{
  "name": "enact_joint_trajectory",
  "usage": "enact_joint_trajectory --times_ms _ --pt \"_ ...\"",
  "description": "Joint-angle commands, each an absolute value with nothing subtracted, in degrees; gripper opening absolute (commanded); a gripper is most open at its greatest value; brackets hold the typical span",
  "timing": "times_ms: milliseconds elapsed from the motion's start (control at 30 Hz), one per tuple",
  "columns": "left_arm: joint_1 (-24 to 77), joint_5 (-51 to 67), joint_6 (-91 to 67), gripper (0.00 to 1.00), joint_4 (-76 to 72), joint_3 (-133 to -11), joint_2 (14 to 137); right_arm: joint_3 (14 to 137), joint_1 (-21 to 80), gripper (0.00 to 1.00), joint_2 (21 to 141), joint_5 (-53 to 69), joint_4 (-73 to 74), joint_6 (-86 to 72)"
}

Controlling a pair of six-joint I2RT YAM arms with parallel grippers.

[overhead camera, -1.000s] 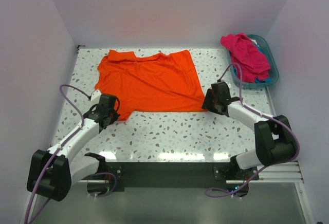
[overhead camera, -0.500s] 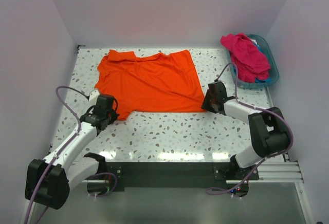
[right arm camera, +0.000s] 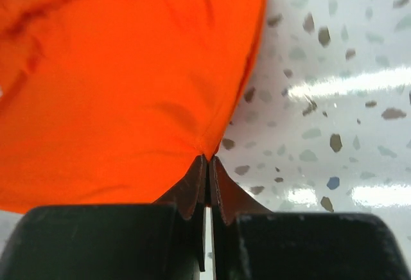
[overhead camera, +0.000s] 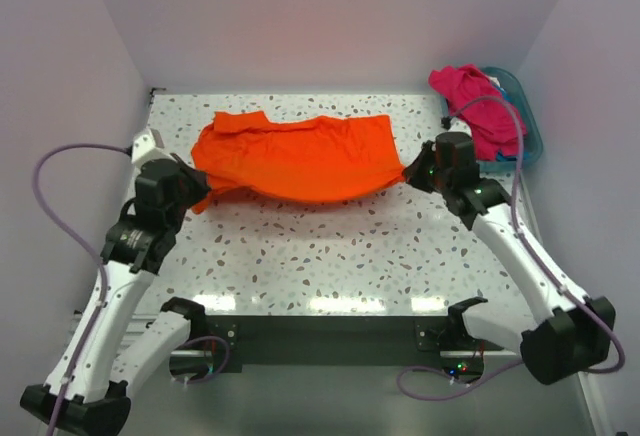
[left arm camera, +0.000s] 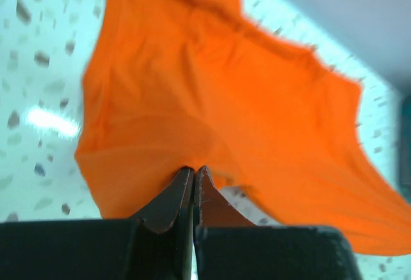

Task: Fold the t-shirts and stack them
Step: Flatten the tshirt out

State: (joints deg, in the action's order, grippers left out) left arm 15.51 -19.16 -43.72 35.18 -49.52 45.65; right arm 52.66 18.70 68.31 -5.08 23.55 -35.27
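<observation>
Orange t-shirt (overhead camera: 300, 156) stretching crosswise between left pincer (overhead camera: 196, 188) and right pincer (overhead camera: 408, 173), both clamped on near corners above the table (overhead camera: 340, 251).

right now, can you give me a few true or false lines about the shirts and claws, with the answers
1. The left claw and the right claw are both shut on the orange shirt. True.
2. The orange shirt lies fully flat. False: its near edge hangs lifted off the table between the claws.
3. A pink shirt is heaped in the basket. True.
4. The basket sits at the far left corner. False: it is at the far right.
</observation>
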Motion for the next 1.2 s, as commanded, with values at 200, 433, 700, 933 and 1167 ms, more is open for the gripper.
enact_joint_trajectory --times_ms 200,433,700,933,1167 --pt "15.3 -18.7 -36.2 0.00 34.5 -79.5 44.0 77.6 18.6 0.00 57.7 -7.6 38.5 -30.7" --pt "15.3 -19.0 -32.5 0.00 24.3 -88.2 55.5 90.8 18.1 0.00 71.0 -5.9 36.0 -26.7" --pt "3.0 -2.9 -32.8 0.00 0.9 -91.3 75.1 111.9 13.5 0.00 98.0 3.6 29.4 -25.9" --pt "0.0 13.8 -32.8 0.00 -1.3 -129.9 106.9 148.3 9.1 0.00 118.2 6.7 30.3 -27.3" --pt "-3.4 18.3 -36.5 0.00 -10.4 -135.8 108.7 137.1 6.7 0.00 111.7 5.5 18.7 -28.5"
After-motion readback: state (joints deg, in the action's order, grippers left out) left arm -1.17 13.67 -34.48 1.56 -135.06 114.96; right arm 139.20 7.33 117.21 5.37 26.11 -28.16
